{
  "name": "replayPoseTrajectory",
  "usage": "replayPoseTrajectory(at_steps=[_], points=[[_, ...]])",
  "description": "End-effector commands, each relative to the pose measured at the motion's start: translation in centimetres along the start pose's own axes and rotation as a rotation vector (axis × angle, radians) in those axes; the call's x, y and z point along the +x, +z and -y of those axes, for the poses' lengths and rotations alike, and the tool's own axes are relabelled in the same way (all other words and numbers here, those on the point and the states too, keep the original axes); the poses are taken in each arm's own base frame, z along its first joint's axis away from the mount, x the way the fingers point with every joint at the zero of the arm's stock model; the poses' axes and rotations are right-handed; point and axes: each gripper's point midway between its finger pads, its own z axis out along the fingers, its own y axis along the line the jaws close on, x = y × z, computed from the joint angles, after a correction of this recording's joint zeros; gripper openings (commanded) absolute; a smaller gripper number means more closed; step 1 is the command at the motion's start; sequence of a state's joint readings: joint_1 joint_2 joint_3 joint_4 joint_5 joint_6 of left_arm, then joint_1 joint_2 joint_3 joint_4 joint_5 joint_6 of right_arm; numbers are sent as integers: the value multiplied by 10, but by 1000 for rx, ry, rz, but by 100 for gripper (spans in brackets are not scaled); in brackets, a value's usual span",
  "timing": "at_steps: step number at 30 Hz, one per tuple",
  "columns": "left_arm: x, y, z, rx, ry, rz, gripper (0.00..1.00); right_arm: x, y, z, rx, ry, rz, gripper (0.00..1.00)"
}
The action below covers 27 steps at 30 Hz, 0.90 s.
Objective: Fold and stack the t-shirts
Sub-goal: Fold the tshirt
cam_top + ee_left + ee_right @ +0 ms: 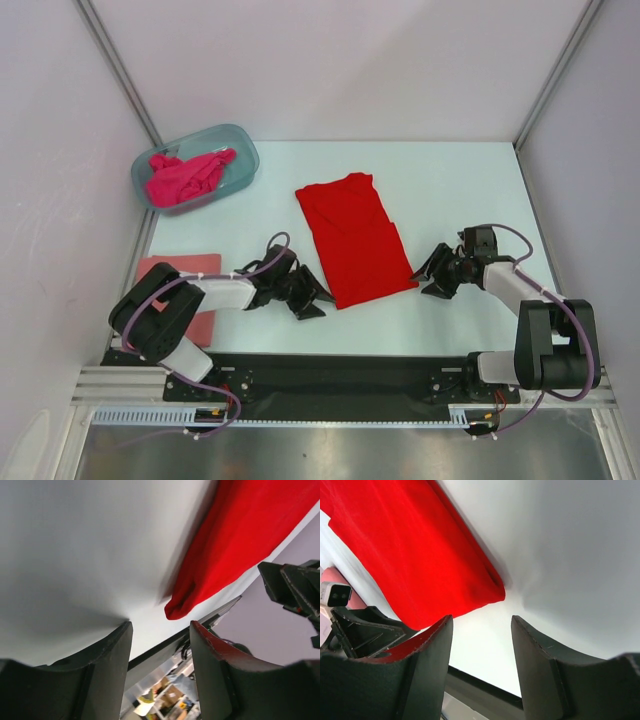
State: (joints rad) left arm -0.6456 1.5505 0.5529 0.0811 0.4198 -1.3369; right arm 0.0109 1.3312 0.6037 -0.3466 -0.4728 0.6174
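- Evidently the step in hand is the crosswise fold of the red t-shirt (355, 238). It lies in the middle of the tabletop (460, 190) as a long narrow panel, collar end far and hem end near, so I judge the lengthwise fold is made and the short one is not yet done.
- Of the others, the salmon-pink t-shirt (162, 268) lies flat at the near left edge, partly under the left arm (225, 292). The magenta t-shirt (185, 178) sits crumpled in the tub (246, 150) at the far left. By my reckoning that makes one finished, one midway and one untouched.
- The next move calls for each tool to settle on its own hem corner, pinch all the layers there, and carry the hem toward the collar in step — a lopsided lift would likely skew the fold.
- The left tool (312, 300) has its jaws spread with nothing between them. It sits low over the tabletop just beside the near left corner, and its wrist view shows that corner beyond the fingertips, not inside them.
- The right tool (435, 275) is likewise spread and empty, just beside the near right corner of the red cloth.
- Both arms reach inward toward each other, wrists tipped down — flanking the hem.
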Motion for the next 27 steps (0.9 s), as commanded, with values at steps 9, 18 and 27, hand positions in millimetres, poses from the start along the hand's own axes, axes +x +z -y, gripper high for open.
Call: replayPoseTrajectory(at_steps=[9,18,27], points=[[-1,14,-27,-125,-221,41,57,-3,-5,-6,-31,-47,24,56],[4,26,-28,-163,-245,31,55,-3,-2,-5,-33,-41,24,56],[-4,34,-42,-198,-270,64,48,-3,-3,-6,-41,-38,29,56]])
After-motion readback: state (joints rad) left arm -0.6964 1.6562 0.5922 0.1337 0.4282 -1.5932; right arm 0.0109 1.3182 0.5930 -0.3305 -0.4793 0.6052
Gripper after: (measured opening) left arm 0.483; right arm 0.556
